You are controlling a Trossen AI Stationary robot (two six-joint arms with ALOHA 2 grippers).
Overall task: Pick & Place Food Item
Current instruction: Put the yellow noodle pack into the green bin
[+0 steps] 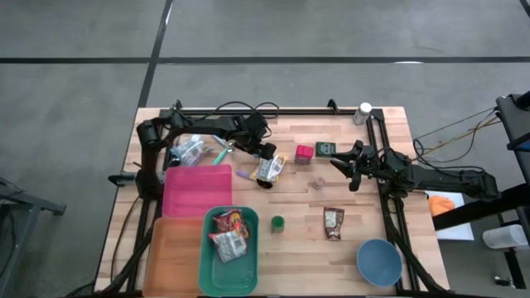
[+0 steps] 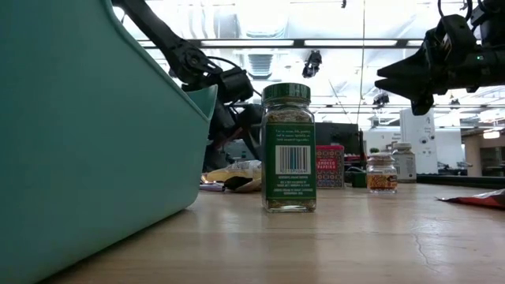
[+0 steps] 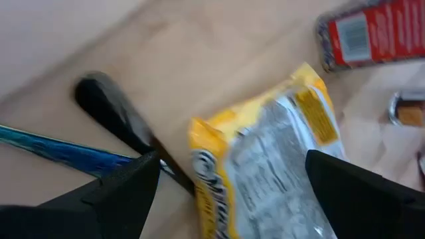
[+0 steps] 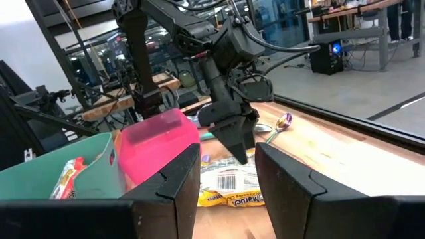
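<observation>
Wooden bench (image 1: 431, 240) below: my left gripper (image 3: 232, 179), wide open and empty, must straddle the yellow bag (image 3: 272, 159) evenly.

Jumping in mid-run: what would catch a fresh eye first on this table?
Most striking is the left gripper, jaws wide open, poised over the yellow snack packet mid-table beside the pink tray. The teal bin at the front edge holds two packets, and the right gripper hangs above the table's right side.
</observation>
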